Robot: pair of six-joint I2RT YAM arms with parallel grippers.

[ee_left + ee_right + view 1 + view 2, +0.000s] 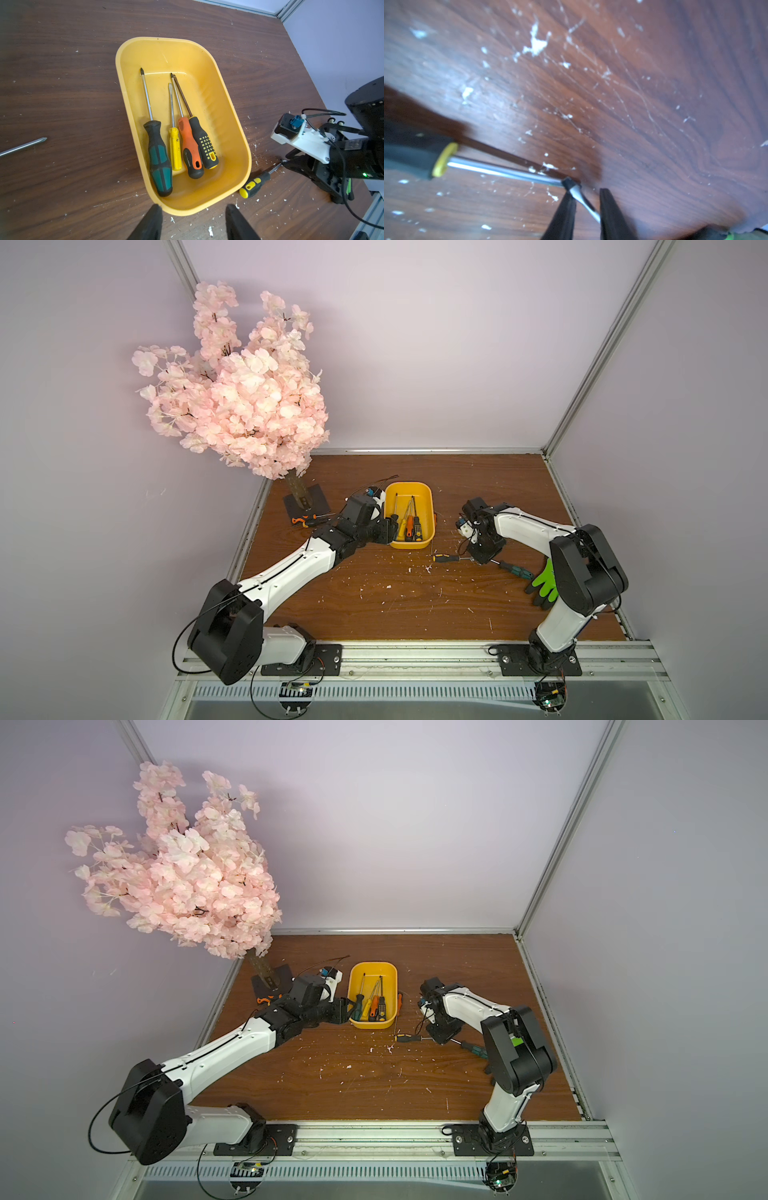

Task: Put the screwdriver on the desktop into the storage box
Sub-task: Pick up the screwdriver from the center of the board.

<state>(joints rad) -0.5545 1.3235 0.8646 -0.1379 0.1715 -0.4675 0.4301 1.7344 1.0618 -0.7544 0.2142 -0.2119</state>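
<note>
Screwdriver: I see the black-and-yellow screwdriver [446, 558] lying flat on the desktop [415, 601]. It is not in the box.
Where it lies: It is near the front right corner of the storage box [411, 543] but apart from it, among white flecks. Its handle is on the box's side and its shaft [498, 168] runs toward my right arm.
Right gripper: The right gripper [584, 191] is down at the board, at the tip end of that shaft. In the right wrist view its fingers stand a narrow gap apart, with a thin steel shaft crossing between them. That view is blurred, so I cannot tell whether they pinch it, nor whose shaft it is.
Second screwdriver: A teal-handled screwdriver [515, 570] lies on the desktop on the gripper's other side. Its shaft runs in under the gripper.
Storage box contents: Four screwdrivers lie side by side with their tips toward the back wall. They are a teal-and-black one [159, 158], a yellow one [175, 149], an orange-and-black one [190, 149] and a black one with yellow squares [204, 143].
Left gripper: The left gripper [192, 207] is just beside the box's front left corner. Its fingers are spread with nothing between them.
Further out: An orange-and-black screwdriver [307, 520] lies by the base of the pink blossom tree [232, 398]. A green glove [544, 585] lies by my right arm's elbow.
</note>
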